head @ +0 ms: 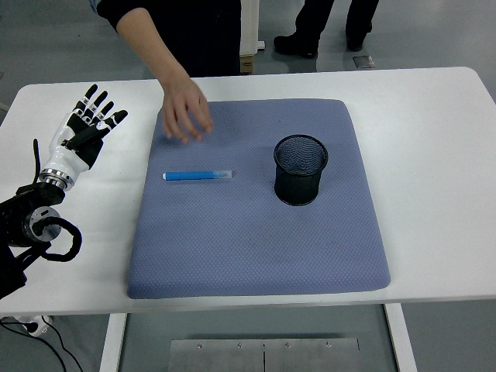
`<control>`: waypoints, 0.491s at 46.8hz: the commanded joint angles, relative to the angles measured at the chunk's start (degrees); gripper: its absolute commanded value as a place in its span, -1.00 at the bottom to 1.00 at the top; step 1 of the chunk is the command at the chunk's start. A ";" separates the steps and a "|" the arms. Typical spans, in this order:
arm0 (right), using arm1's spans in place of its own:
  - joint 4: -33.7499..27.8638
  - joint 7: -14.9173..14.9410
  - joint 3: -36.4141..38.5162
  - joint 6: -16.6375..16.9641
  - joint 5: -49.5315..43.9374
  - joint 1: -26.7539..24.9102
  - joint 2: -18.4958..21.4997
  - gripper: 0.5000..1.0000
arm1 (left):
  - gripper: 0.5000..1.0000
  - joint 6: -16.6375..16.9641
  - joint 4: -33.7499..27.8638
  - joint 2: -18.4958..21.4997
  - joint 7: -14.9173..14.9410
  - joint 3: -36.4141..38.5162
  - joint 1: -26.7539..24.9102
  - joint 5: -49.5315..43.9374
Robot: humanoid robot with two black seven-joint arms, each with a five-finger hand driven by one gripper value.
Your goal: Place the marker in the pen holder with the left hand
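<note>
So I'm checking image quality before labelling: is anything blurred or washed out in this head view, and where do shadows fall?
Head view: the person's hand looks slightly motion-blurred; the blue marker, mesh pen holder and robot's left hand are sharp. Lighting is even, the white table bright but not washed out, with only soft shadow beside the pen holder on the blue mat.

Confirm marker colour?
Blue marker, with a pale end, lying on the mat. Seen in the head view.
</note>
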 commanded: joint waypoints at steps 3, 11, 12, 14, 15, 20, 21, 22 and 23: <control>0.00 0.00 0.00 0.00 0.00 0.00 0.00 1.00 | 1.00 -0.35 0.00 -0.24 0.00 0.00 -0.26 0.24; 0.00 0.00 0.00 0.00 0.00 0.00 0.00 1.00 | 1.00 -3.60 0.00 -0.59 0.00 0.00 -0.79 0.33; 0.00 0.00 0.00 0.00 0.00 0.00 0.00 1.00 | 1.00 -4.04 0.00 -0.59 0.00 -0.08 -0.79 0.33; 0.00 0.00 0.00 0.00 0.00 0.00 0.00 1.00 | 1.00 -4.92 0.00 -0.59 0.00 -0.09 -0.88 0.41; 0.00 0.00 0.00 0.00 0.00 0.00 0.00 1.00 | 1.00 -4.92 0.00 -0.59 0.00 -0.09 -0.79 0.41; 0.00 0.00 0.00 0.00 0.00 0.00 0.00 1.00 | 1.00 -4.92 0.00 -1.47 -0.44 -0.79 -0.88 0.24; 0.00 0.00 0.00 0.00 0.00 0.00 0.00 1.00 | 1.00 -5.10 0.00 -1.82 -0.53 -0.96 -0.88 0.24; 0.00 0.00 0.00 0.00 0.00 0.00 0.00 1.00 | 1.00 -5.19 0.00 -2.00 -0.53 -0.96 -0.88 0.41; 0.00 0.00 0.00 0.00 0.00 0.00 0.00 1.00 | 1.00 -5.19 0.00 -2.00 -0.53 -0.96 -0.88 0.41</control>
